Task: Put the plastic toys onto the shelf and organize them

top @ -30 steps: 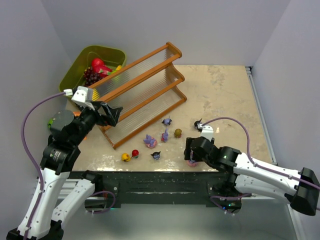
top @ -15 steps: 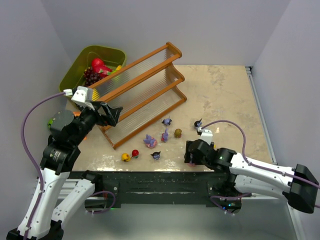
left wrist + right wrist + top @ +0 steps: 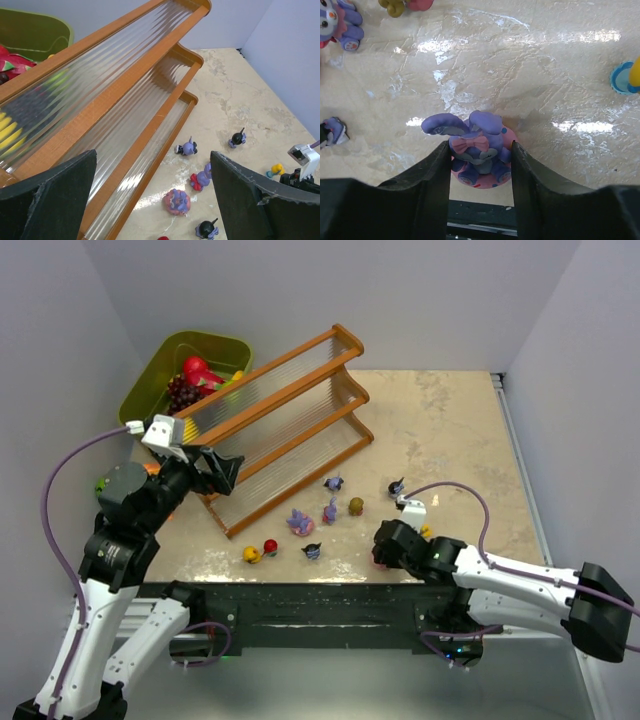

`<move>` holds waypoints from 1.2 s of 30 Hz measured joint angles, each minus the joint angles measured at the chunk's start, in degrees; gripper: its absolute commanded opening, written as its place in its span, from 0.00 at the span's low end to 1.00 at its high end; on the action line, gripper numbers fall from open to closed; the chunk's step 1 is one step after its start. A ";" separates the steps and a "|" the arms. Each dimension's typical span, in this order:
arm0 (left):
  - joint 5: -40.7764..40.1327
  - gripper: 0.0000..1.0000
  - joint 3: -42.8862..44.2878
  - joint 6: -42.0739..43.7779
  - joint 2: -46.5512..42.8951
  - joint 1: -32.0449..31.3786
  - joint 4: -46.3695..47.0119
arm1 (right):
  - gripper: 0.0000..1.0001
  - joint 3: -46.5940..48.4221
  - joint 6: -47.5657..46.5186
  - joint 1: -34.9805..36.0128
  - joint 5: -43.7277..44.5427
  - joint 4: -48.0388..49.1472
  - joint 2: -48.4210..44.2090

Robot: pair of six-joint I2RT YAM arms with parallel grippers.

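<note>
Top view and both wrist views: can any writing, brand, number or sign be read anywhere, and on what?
No text can be read in any view.
The shelf: bare wood and clear ribbed plastic, no label.
The purple bunny toy: a pink bow, no lettering.
The green bin: no visible mark.

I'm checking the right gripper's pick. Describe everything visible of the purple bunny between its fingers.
The purple bunny figurine looks like glossy plastic: two drooping purple ears, a pink bow, purple feet with pale soles, a round pink dotted base. It stands upright on the table near its front edge, facing the wrist camera. The right gripper brackets it, one finger against each side.
</note>
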 measured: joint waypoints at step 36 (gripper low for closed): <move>-14.99 1.00 1.55 0.02 -3.19 0.00 -5.44 | 0.00 33.70 -33.42 -12.70 -2.47 16.79 28.76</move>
